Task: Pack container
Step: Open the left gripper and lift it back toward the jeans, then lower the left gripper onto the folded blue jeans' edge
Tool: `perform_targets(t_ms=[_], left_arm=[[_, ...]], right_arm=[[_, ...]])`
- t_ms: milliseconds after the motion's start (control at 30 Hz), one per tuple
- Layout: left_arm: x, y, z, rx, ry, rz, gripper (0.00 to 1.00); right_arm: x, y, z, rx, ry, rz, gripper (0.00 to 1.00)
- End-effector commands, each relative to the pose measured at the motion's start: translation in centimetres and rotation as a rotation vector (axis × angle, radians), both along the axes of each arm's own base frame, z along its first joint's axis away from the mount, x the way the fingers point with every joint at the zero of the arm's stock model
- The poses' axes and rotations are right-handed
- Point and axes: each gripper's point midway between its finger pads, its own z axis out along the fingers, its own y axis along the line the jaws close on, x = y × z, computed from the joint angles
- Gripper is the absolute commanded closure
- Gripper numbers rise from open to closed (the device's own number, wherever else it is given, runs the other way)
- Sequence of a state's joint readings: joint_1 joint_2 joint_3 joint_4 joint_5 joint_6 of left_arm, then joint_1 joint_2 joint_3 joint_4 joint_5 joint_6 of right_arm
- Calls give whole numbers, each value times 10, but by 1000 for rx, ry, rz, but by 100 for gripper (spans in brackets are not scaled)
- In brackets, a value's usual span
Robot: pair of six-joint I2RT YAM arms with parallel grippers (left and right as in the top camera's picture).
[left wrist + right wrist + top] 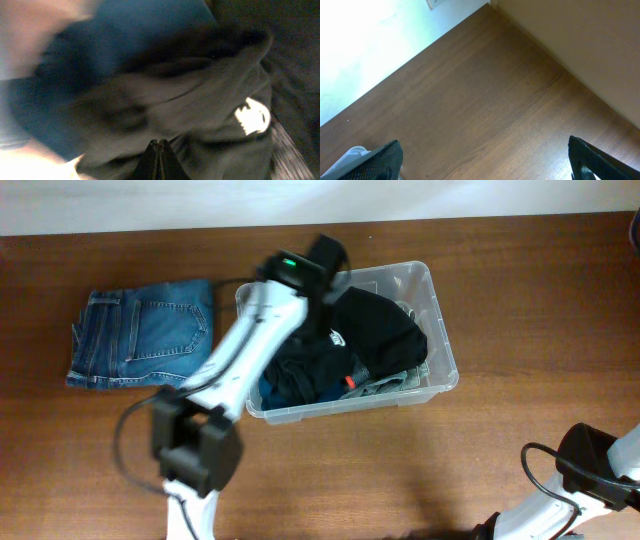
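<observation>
black clothing (pixel 375 330), blue garment (pixel 285 385), clear container (pixel 440 330), wooden table (pixel 520 290)

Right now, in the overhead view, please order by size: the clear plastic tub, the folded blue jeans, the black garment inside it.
1. Clear plastic tub.
2. Folded blue jeans and black garment: similar, unsure; the robot arm covers part of the garment.

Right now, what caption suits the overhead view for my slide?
Left arm reaches into the clear rectangular plastic tub of dark clothes; folded blue jeans lie beside it on the brown wooden table.
</observation>
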State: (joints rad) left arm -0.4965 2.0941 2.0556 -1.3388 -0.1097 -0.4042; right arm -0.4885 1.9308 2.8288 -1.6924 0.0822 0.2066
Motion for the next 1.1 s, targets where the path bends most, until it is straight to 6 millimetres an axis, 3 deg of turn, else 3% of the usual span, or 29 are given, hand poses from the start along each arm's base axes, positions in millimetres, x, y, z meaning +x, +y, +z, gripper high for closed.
perform_targets(t_ms=[0, 167, 300, 433, 600, 700, 900, 1067], left_arm=[[2, 45, 76, -33, -156, 75, 94], [-9, 97, 112, -26, -208, 181, 88], [-14, 143, 120, 26, -209, 282, 77], [-21, 182, 114, 51, -161, 376, 1], [-26, 219, 109, 55, -133, 474, 1], [-28, 231, 104, 62, -116, 506, 1], [-28, 236, 84, 74, -85, 517, 1], [-18, 236, 53, 81, -72, 498, 0]], right_arm=[[-5, 0, 3, -5, -1, -6, 2], [-5, 0, 3, -5, -1, -6, 2], [-5, 0, 3, -5, -1, -6, 1], [-5, 0, 3, -5, -1, -6, 2], [-5, 0, 3, -5, -1, -6, 2], [-5, 0, 3, -5, -1, -6, 2], [-5, 0, 3, -5, -1, -6, 2], [-5, 0, 3, -5, -1, -6, 2]])
